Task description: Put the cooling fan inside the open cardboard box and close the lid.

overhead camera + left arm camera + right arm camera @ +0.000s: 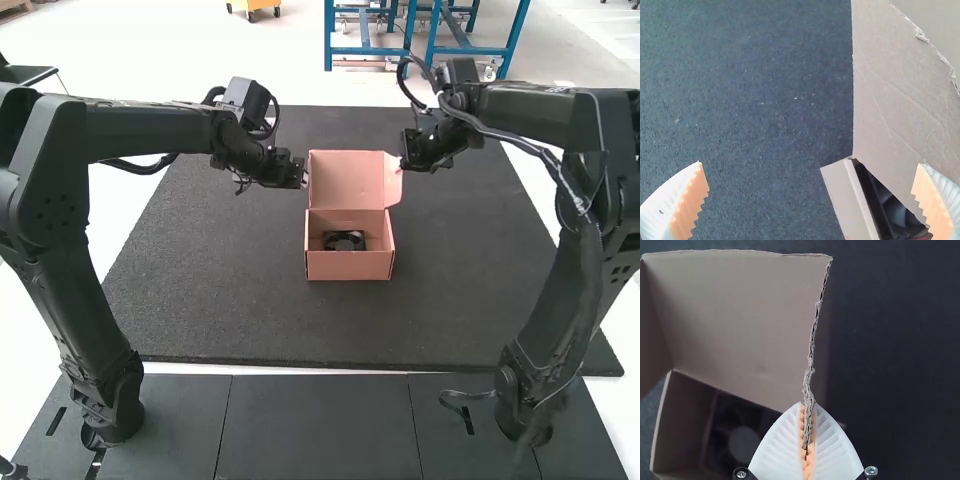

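**Left arm.** The left gripper [293, 173] hangs over the black mat [200, 260], level with the left edge of the raised lid [350, 178]. Its white ribbed fingers [687, 205] are spread wide. In its wrist view the lid's edge stands between the two orange pads, and I cannot make out any contact with either.

**Centre.** The cardboard box [348, 262] sits in the middle of the mat with its lid upright at the rear. The cooling fan [344, 240] lies flat on the box floor, so placement appears complete and only closing the lid remains.

**Right arm.** The right gripper [404, 165] is pinched on the lid's right-hand edge, with its pads pressed together on the thin board.

**Handling assessment.**
- **Lid:** The board looks light and thin, stiff across the panel but free to swing at the rear crease. Its exposed edge is ragged, so a hard pinch or a twist could crease or tear it.
- **Box:** The box is probably light enough to slide on the mat if the lid is pushed rather than swung.
- **Fan:** The fan looks rigid and light, sits below the rim, and should need no further handling.
- **Recommended hold:** Grip both side edges of the lid near its free top corners, and bring it forward and down evenly about the crease.
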